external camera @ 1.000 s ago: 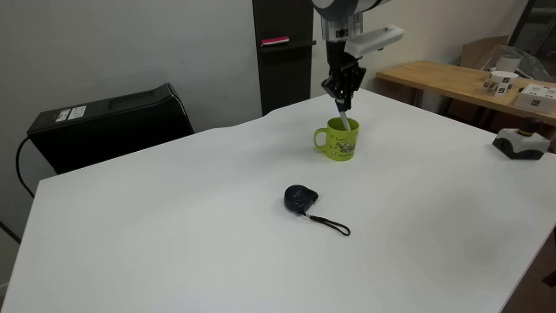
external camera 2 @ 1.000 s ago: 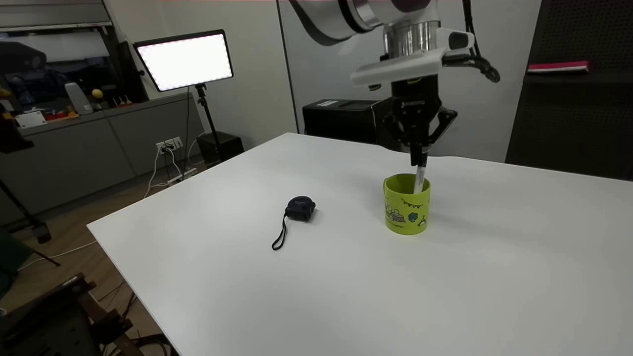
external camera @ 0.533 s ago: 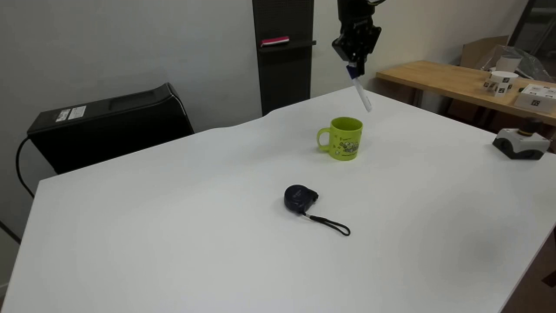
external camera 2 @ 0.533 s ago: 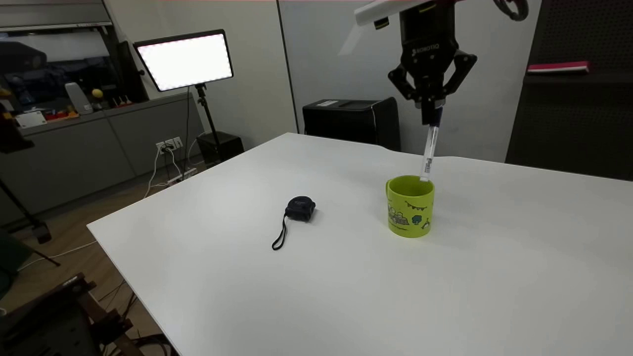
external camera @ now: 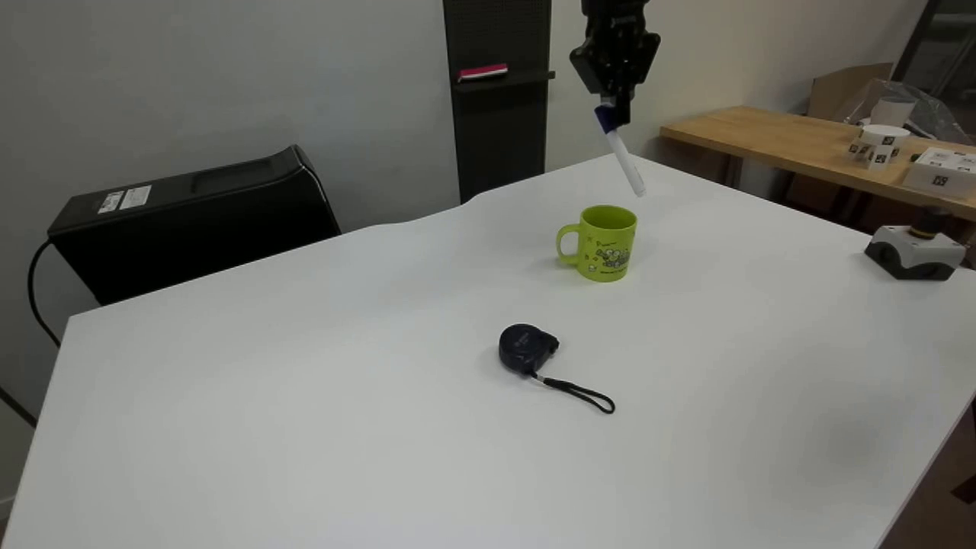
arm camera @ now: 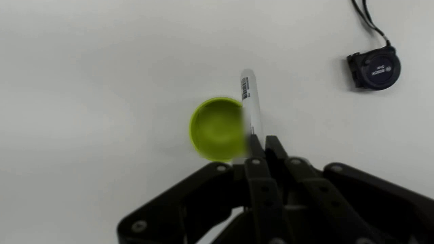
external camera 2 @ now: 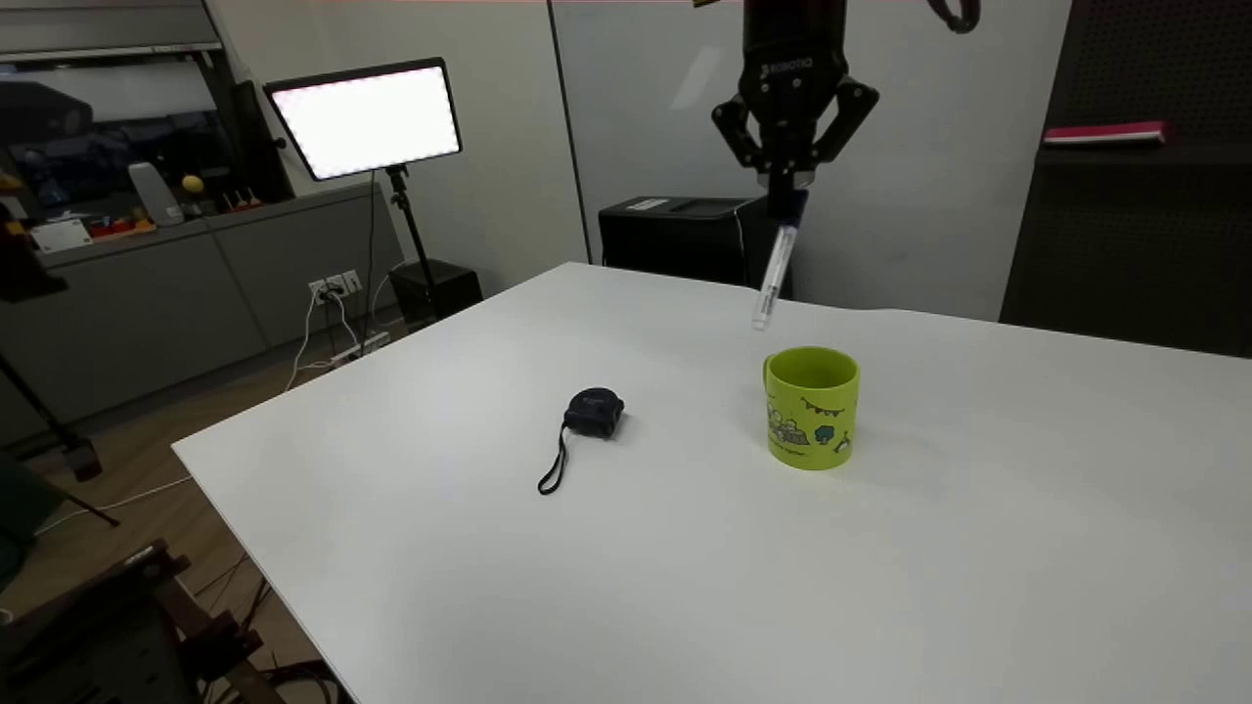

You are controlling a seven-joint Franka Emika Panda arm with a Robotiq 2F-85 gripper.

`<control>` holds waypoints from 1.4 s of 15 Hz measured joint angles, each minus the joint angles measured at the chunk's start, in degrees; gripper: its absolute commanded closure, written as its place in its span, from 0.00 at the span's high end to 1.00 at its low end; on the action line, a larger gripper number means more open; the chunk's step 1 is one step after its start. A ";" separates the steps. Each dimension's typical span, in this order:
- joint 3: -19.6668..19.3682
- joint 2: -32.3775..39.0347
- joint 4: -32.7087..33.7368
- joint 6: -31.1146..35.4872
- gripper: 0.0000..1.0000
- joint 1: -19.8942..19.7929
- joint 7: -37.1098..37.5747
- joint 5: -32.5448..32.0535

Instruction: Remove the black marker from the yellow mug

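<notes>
The pincer [external camera 2: 785, 200] is closed on the marker [external camera 2: 778, 260], gripping it by its dark end (bluish rather than true black in an exterior view), and the pale barrel slants down from there. The marker is out of the mug [external camera 2: 810, 418] and up in the air: in both exterior views a gap shows between its lower tip and the rim. In the wrist view the barrel passes in front of one side of the mug's round mouth, and a small barcode shows near its free end. A blurred patch there covers much of the mug's inside and some of the barrel.

The mug stands upright on the worktop [external camera 2: 626, 587], yellow-green, with small printed drawings on its side; an exterior view shows its one loop handle. Well apart from it lies a black tape measure [external camera 2: 594, 413], round face up, the looped cord [external camera: 564, 385] trailing over the worktop.

In an exterior view a grey box [external camera: 919, 248] with a dark knob sits near the worktop's edge, and a wooden bench [external camera: 751, 136] beyond carries white tubs [external camera: 881, 139]. A black case [external camera: 206, 221] stands behind the worktop. A panel lamp [external camera 2: 367, 119] is lit.
</notes>
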 measured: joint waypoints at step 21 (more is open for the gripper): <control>4.62 7.61 -3.07 -9.10 0.02 -0.93 -8.44 8.60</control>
